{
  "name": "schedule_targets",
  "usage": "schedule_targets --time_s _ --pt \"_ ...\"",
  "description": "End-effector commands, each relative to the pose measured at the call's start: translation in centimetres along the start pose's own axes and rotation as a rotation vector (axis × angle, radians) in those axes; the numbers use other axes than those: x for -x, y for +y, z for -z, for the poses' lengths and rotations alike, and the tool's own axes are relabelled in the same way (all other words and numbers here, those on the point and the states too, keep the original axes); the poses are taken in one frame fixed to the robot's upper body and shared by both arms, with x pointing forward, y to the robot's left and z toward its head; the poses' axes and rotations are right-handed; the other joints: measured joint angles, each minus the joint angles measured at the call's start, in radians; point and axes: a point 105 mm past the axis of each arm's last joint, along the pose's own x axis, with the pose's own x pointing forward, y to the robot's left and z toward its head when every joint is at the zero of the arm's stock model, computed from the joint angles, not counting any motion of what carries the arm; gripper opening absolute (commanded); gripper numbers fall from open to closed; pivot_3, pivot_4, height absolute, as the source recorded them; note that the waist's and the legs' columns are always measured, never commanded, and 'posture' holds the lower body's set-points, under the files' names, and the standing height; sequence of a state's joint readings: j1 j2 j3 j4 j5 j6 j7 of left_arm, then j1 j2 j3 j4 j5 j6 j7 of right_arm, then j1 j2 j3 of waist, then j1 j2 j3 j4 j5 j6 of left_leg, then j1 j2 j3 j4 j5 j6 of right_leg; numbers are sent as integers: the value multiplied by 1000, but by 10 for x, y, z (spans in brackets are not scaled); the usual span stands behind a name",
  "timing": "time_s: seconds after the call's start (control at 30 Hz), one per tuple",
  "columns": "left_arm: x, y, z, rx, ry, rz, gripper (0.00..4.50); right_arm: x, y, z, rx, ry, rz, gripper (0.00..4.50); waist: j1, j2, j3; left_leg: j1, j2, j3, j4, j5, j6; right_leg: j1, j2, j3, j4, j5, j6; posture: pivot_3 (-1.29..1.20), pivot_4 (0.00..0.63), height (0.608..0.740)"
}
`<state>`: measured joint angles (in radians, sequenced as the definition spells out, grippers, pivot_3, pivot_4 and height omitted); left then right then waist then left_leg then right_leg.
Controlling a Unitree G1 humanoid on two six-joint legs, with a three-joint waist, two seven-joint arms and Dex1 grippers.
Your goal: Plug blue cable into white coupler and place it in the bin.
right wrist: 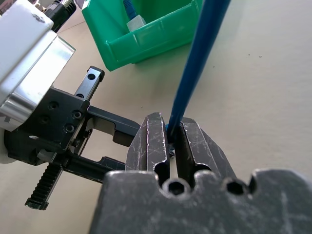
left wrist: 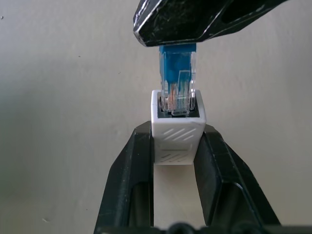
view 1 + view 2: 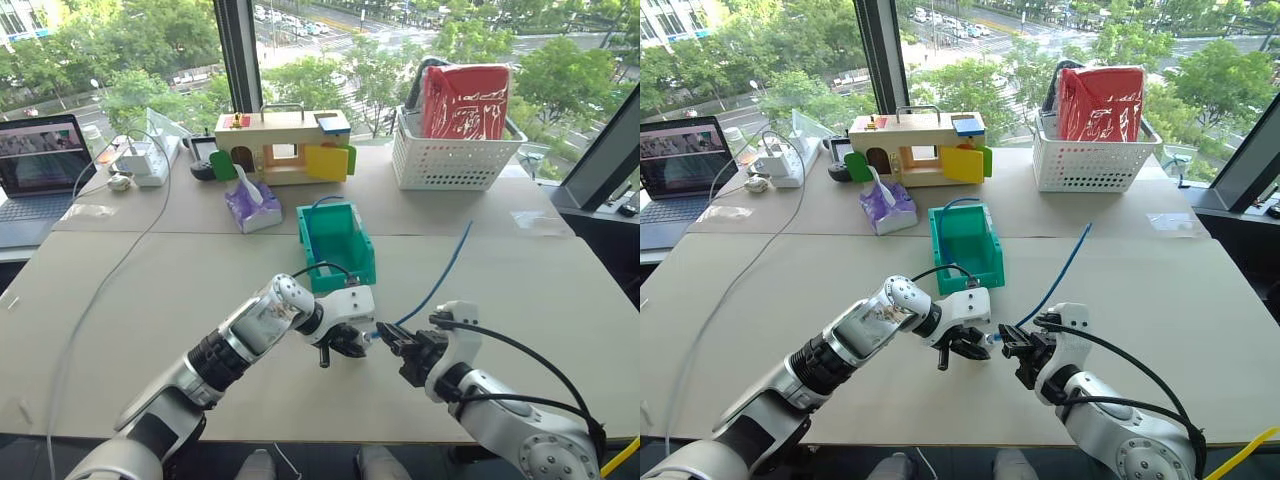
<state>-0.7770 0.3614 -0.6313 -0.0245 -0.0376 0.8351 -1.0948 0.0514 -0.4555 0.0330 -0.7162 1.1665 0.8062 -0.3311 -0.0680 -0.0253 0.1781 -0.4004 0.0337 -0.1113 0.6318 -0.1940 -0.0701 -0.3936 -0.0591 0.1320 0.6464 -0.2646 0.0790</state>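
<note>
Plug meets coupler at lower centre of the frame, over the worktop.
Left end effector (image 2: 176, 161) clamps the light, rigid white coupler (image 2: 177, 134); right end effector (image 1: 172, 141), nearly closed, pinches the limp blue cable (image 1: 195, 73) best gripped behind its fragile plug.

left arm: reaches in from the left, wrist bent across toward the right
left gripper (image 3: 345, 343): fingers (image 2: 134, 165) clamped on the white coupler (image 2: 177, 141)
right arm: forearm angled in toward the centre
right gripper (image 3: 392, 343): jaws pinched on the blue cable (image 1: 195, 73)
</note>
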Motion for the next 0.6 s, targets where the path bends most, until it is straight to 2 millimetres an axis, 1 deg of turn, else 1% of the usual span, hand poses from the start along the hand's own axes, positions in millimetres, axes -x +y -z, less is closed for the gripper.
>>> schedule_targets --time_s 0.03,0.2,0.3,0.4,0.5,0.6 --pt "-1 1 -6 -28 8 -20 667 -2 5 13 1 70 -17 0 0 0 0 0 0 0 0 0 0 1 0 0 0 0 0 0 150 740" --pt "-2 0 -6 -27 8 -18 667 -3 7 10 17 76 -26 0 -1 0 0 1 0 0 0 0 0 1 0 0 0 0 0 0 150 740" --pt "-2 -1 -6 -24 8 -18 667 -1 2 18 38 112 0 0 -1 0 -1 1 0 0 0 0 0 1 0 0 0 0 0 0 150 740" --pt "-2 -1 -6 -22 8 -17 667 -1 -2 17 52 113 22 0 -1 -1 -2 1 0 0 0 0 0 1 0 0 0 0 0 0 150 740" --pt "-2 -2 -6 -21 10 -13 667 -3 6 13 53 93 -13 0 -1 -1 -2 1 0 0 -1 0 0 1 0 0 -1 0 0 0 150 740" --pt "-2 -3 -6 -29 13 -8 667 -3 11 14 45 96 -43 0 -1 -1 -3 1 0 0 -1 0 0 1 0 0 -1 0 0 0 150 740"
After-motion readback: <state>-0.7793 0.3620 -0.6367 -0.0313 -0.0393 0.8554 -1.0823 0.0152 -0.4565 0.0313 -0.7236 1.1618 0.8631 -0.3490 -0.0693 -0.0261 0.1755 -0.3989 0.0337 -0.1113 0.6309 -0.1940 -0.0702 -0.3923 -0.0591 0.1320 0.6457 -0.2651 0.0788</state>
